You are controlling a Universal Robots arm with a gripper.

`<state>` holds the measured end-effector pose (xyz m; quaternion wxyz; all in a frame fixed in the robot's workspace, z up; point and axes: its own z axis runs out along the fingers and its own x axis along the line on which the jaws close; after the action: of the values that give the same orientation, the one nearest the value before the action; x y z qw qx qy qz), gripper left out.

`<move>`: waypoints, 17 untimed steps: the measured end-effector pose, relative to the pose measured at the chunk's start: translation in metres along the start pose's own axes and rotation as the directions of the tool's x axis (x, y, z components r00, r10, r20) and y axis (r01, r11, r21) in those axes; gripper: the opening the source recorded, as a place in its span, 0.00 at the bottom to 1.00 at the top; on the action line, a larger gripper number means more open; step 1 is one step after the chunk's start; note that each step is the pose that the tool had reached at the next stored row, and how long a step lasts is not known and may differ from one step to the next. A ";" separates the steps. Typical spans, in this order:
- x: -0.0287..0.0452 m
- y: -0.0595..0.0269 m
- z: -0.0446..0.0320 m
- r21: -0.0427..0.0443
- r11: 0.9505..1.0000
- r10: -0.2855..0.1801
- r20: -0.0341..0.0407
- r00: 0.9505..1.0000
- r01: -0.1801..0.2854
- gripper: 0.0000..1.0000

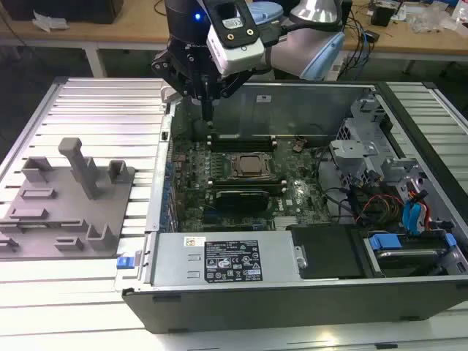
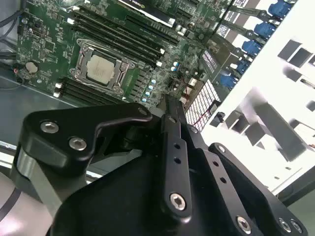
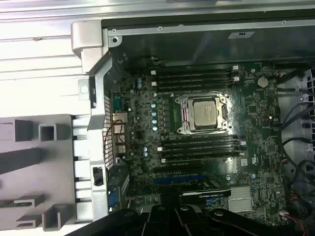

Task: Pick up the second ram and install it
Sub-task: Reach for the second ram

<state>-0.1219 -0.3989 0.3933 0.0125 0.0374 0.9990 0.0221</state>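
Gripper [image 1: 209, 118], pinched shut on nothing, hangs over the motherboard [image 1: 300, 183] just beyond the CPU socket [image 1: 252, 165], where the second ram [image 1: 245, 138] seems to sit in its slot, suggesting the seating step, which would call for a square, gentle downward press.

Open computer case [image 1: 292, 300] lies on white slatted table [image 1: 110, 110]. Green motherboard [image 1: 292, 190] inside, CPU socket [image 1: 251, 165] near its middle, black slots with white end clips on both sides of it. Coin cell [image 3: 263, 81] near board corner in both wrist views. Labelled grey power supply [image 1: 227, 259] along case's near wall. Blue drive caddies [image 1: 395, 241] and red and blue cables [image 1: 417, 208] at exterior view's right. Grey fixture [image 1: 44, 219] with upright post [image 1: 82, 164] on table at exterior view's left.
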 end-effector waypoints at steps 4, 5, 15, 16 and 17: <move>0.0000 0.0000 0.0000 0.000 1.000 0.000 0.000 1.000 0.000 0.08; 0.0000 0.0000 0.0000 0.000 1.000 0.000 0.000 1.000 0.000 0.08; 0.0169 -0.0013 -0.0001 0.000 1.000 0.000 0.000 1.000 0.000 0.08; 0.0219 -0.0016 -0.0002 0.000 1.000 0.000 0.000 1.000 0.000 0.08; 0.0268 -0.0020 -0.0002 0.000 1.000 0.000 0.000 1.000 0.000 0.08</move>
<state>-0.1488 -0.3988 0.3928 0.0125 0.0376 0.9990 0.0221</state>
